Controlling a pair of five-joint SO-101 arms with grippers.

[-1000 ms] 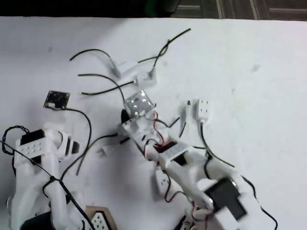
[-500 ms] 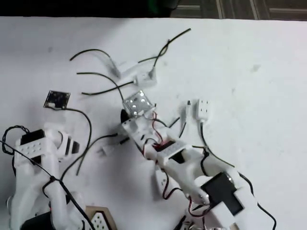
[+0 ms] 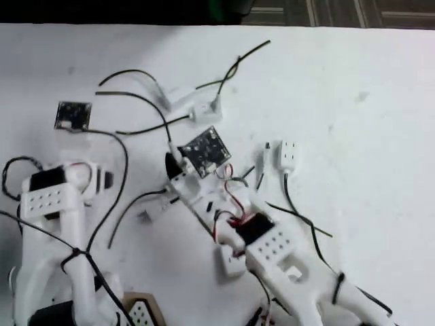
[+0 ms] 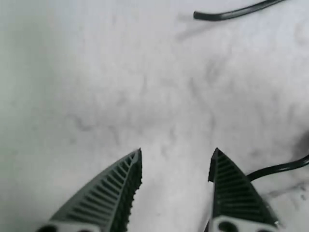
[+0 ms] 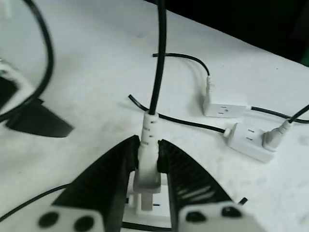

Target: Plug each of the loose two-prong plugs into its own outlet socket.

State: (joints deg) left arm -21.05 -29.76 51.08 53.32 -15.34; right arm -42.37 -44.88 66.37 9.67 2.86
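Right wrist view shows you mid-insertion: your right gripper (image 5: 147,145) is clenched on 1 white plug (image 5: 146,174). It holds the plug upright at the lower centre of the frame, directly over the outlet socket (image 5: 150,207). I cannot tell whether the prongs touch it. Next, line the 2 prongs up with the slots and press straight down. Your left gripper (image 4: 177,153) hangs released over the bare table (image 4: 96,72).
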